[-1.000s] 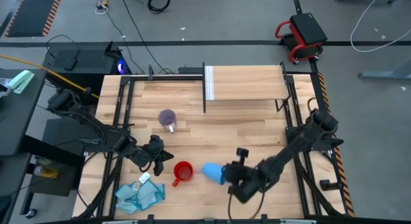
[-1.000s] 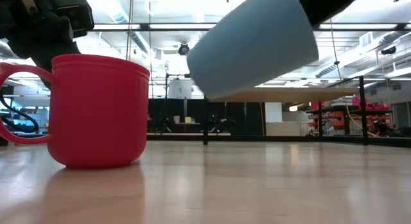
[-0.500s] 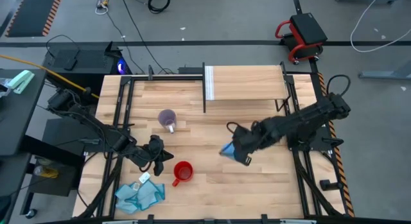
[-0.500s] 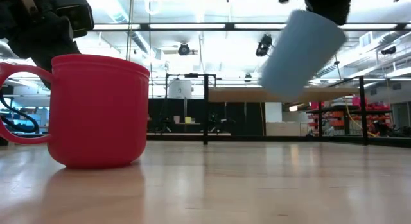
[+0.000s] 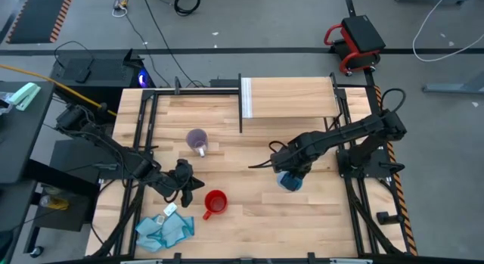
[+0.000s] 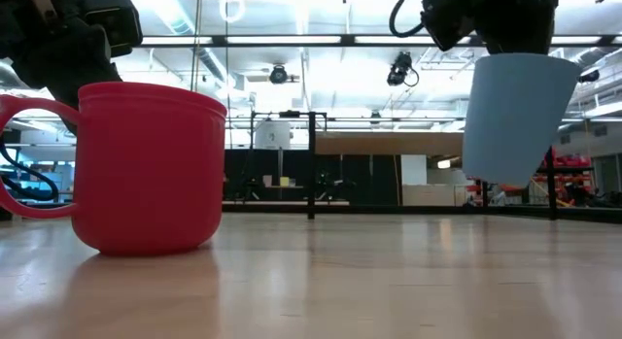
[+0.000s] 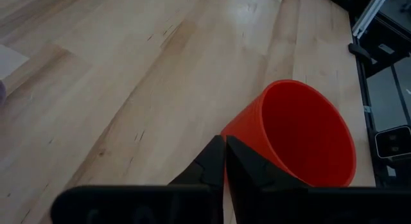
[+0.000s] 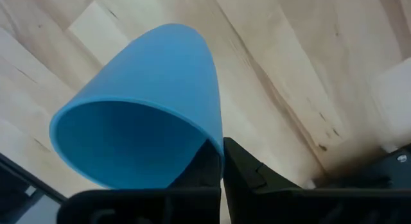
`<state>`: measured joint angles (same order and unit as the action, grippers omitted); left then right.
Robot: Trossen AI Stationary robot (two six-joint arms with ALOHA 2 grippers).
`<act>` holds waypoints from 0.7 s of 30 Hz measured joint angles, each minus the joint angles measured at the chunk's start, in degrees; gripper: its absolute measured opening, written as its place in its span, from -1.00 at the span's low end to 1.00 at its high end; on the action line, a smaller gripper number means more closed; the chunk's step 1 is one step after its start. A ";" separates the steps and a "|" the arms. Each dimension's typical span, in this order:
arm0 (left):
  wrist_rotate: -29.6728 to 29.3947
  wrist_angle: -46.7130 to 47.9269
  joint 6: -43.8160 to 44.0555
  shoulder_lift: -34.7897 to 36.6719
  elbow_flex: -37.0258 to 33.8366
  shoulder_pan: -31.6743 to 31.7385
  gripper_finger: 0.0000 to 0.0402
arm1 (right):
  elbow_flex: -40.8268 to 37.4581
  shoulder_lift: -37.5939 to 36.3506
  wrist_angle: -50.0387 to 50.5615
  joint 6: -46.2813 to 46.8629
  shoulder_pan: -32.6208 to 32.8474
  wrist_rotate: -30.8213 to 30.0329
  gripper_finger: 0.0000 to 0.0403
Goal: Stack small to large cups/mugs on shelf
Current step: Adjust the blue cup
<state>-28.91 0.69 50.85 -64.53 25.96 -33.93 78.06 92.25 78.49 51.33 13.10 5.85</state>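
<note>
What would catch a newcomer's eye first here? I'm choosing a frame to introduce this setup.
The light-blue cup hangs in the air, pinched at its rim by the right gripper above the middle of the table. Next comes the red mug, looming at the table's front edge, with the shut left gripper beside it.

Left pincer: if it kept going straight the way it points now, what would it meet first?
The red mug. The left pincer is shut with its tips just short of the mug, not touching it yet.

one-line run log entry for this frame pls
right gripper: shut on light-blue cup, held above table | left gripper: shut, beside red mug | purple mug: on table | shelf: no cups
</note>
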 joint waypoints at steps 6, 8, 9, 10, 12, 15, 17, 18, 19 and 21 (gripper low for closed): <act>0.00 0.02 -0.02 0.00 0.00 0.00 -0.88 | -0.23 -0.01 1.36 0.75 0.09 0.80 -0.98; 0.01 0.00 -0.02 0.00 0.00 0.00 -0.87 | -1.18 -0.02 1.15 1.55 0.15 1.65 -0.98; 0.00 0.02 0.00 0.00 0.00 0.00 -0.87 | -1.76 -0.02 1.72 1.62 0.15 2.18 -0.98; 0.01 0.01 0.00 0.00 0.00 0.00 -0.87 | -2.46 -0.02 2.09 1.64 0.17 2.80 -0.98; 0.02 0.02 -0.01 0.00 0.00 0.00 -0.87 | -3.74 -0.02 1.70 2.23 0.17 4.03 -0.98; 0.02 0.02 0.00 0.00 0.00 -0.02 -0.88 | -5.83 -0.02 1.88 2.54 0.17 4.93 -0.98; 0.02 0.02 0.00 0.00 0.00 0.00 -0.88 | -7.33 -0.02 1.67 2.51 0.17 5.70 -0.98; 0.02 0.02 0.00 0.00 0.00 -0.01 -0.88 | -8.11 0.00 1.56 2.50 0.17 6.32 -0.98; 0.02 0.02 0.00 0.00 0.00 -0.01 -0.88 | -8.91 -0.02 1.12 2.38 0.17 6.91 -0.98; 0.02 0.02 0.00 0.00 0.00 -0.01 -0.87 | -10.37 0.00 -0.23 2.23 0.20 7.55 -0.98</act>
<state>-28.88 0.71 50.85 -64.53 25.96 -33.95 67.69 92.25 78.26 53.56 13.30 13.41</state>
